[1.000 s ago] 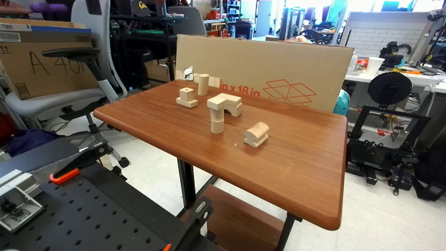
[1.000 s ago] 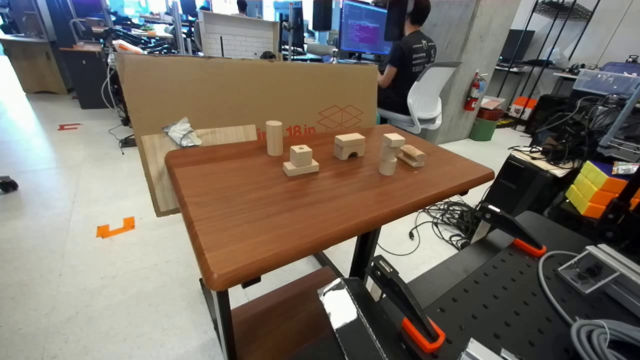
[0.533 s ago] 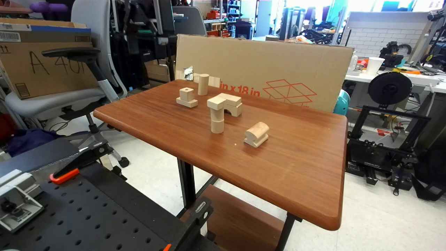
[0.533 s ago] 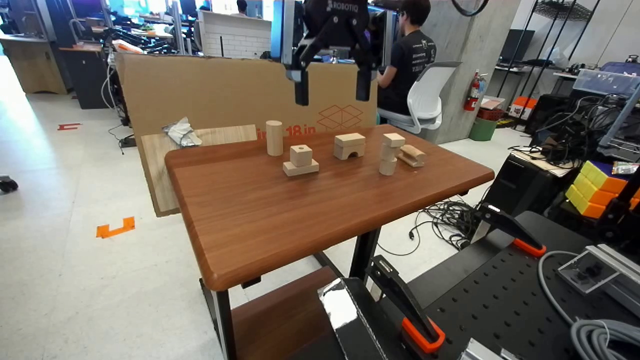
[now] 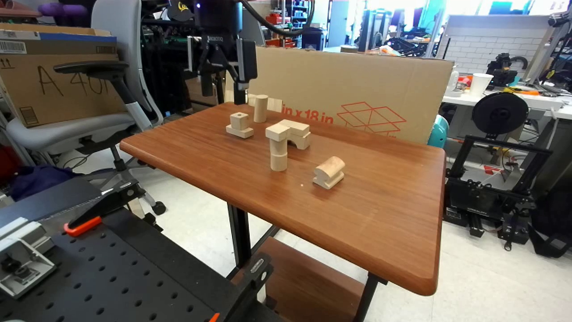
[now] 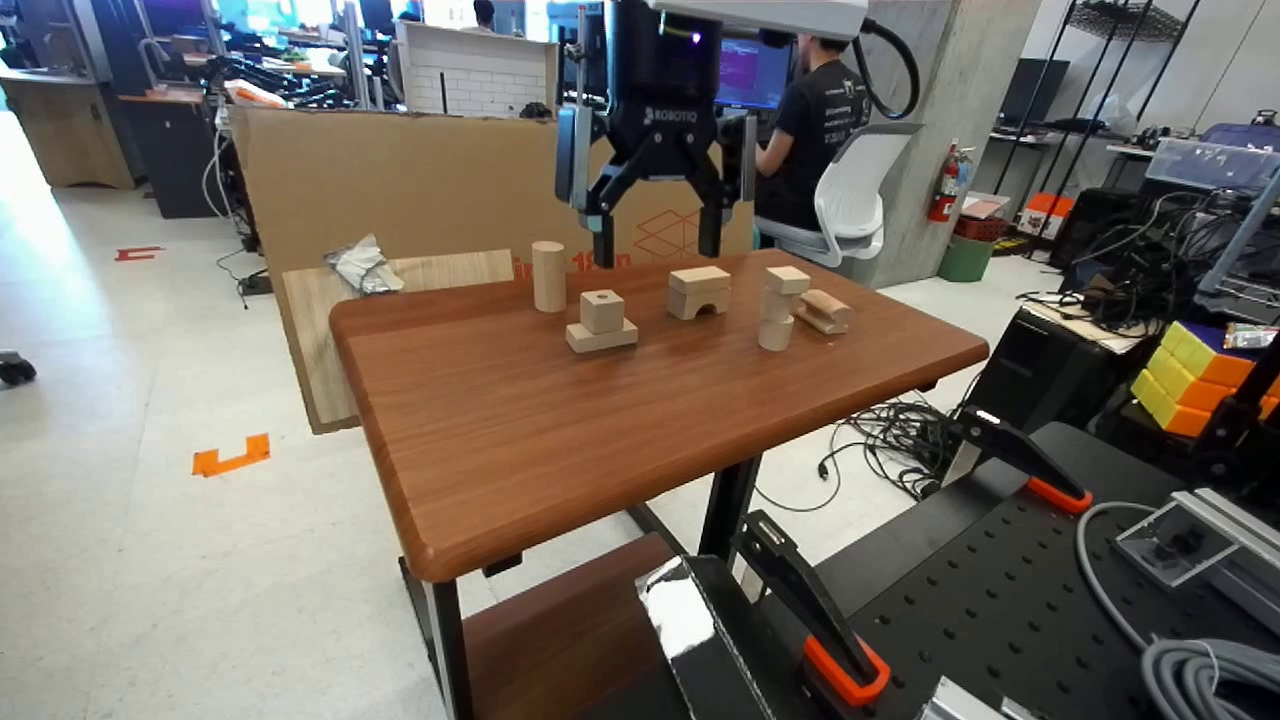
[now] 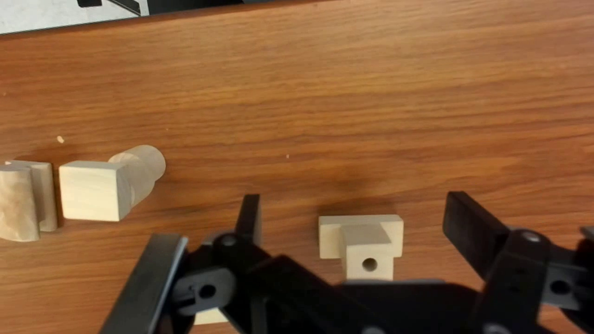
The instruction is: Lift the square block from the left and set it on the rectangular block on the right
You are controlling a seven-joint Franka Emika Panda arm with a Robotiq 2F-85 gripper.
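Observation:
The square block, a small pale wooden cube with a hole in its top, sits on a flat wooden slab (image 6: 583, 340) at the table's left in both exterior views (image 5: 239, 121) (image 6: 602, 312). The wrist view shows the cube (image 7: 370, 266) between and below the fingers, its near edge hidden by the gripper. The rectangular block to the right, a pale slab (image 5: 295, 127) (image 6: 700, 279), lies on an arched block (image 6: 698, 302); only a pale corner (image 7: 209, 317) shows in the wrist view. My gripper (image 5: 223, 96) (image 6: 656, 255) (image 7: 353, 204) is open and empty, above the blocks, touching nothing.
A tall upright cylinder (image 5: 261, 108) (image 6: 548, 277) stands behind the cube. A stacked post with a small flat block on top (image 5: 278, 152) (image 6: 776, 320) and a rounded block on a base (image 5: 330, 172) stand farther right. A cardboard sheet (image 5: 357, 89) rises behind the table (image 6: 560, 430).
My gripper has come down from the top of the exterior views to just above block height, staying open. The blocks have not moved.

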